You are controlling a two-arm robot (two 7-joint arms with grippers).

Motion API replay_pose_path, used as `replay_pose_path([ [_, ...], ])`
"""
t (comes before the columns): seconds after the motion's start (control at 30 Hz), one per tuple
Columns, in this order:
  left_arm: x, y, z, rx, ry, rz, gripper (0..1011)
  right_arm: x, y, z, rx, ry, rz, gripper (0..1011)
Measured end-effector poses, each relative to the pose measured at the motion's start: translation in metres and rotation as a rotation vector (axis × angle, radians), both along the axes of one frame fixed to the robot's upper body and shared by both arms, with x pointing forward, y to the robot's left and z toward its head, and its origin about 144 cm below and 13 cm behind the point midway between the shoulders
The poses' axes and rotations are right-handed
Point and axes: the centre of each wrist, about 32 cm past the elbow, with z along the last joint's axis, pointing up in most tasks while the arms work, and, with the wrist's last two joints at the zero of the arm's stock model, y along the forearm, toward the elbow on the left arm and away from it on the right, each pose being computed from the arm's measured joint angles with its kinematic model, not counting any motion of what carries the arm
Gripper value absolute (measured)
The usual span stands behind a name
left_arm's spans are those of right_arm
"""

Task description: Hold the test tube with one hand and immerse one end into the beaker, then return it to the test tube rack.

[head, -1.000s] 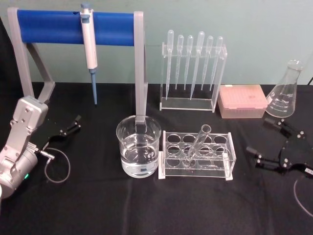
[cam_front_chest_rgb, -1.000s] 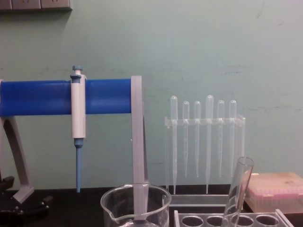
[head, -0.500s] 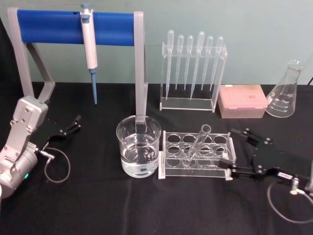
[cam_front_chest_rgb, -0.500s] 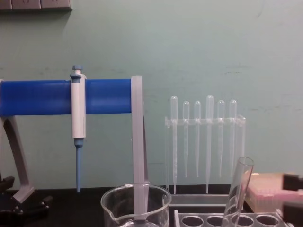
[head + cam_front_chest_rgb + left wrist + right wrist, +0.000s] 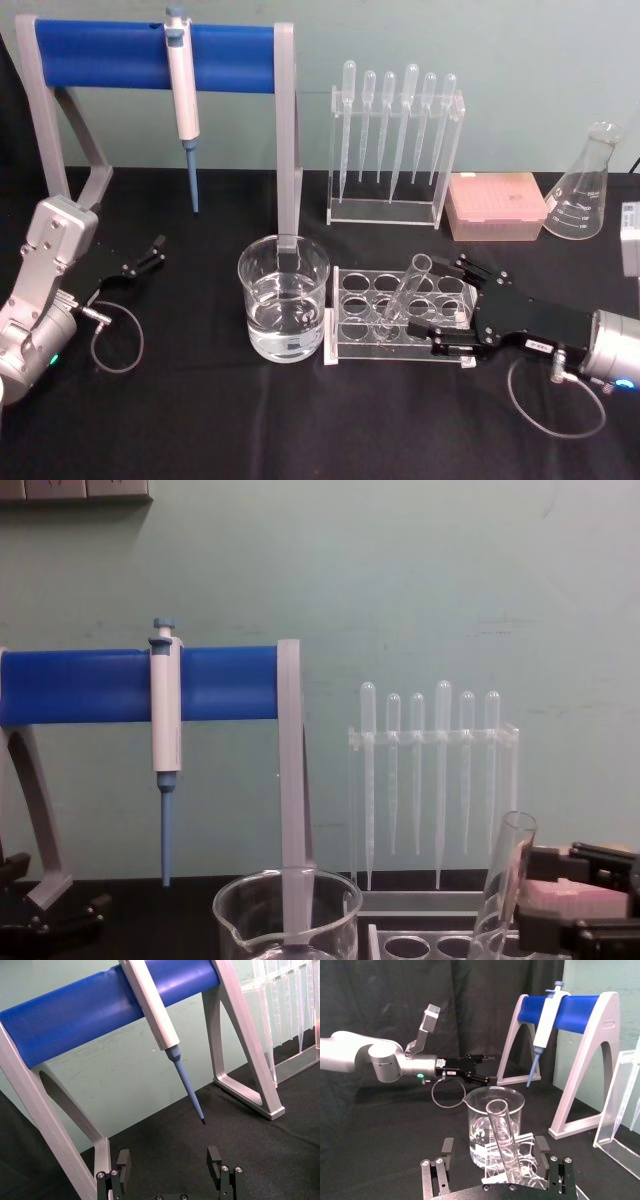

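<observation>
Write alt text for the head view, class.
The open right gripper reaches from the right toward a tilted test tube in a clear rack. A part-filled beaker stands beside the rack; the left gripper sits far left.

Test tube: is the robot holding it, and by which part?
Nothing is held. The test tube leans in its rack; the right end effector is open close beside it. The left end effector rests open at the left.

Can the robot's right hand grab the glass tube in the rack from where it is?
Probably yes. The right gripper is open and faces the test tube, which leans in its rack. Nothing stands between them.
</observation>
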Motion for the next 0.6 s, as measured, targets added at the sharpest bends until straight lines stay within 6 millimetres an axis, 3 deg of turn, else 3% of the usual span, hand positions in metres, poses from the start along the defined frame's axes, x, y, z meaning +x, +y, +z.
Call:
replay_pose_path([
  [0.6,0.0,0.0,0.0,0.0,0.0,0.0,1000,0.016,0.015,0.004,-0.017,-0.034,0.021,1002],
])
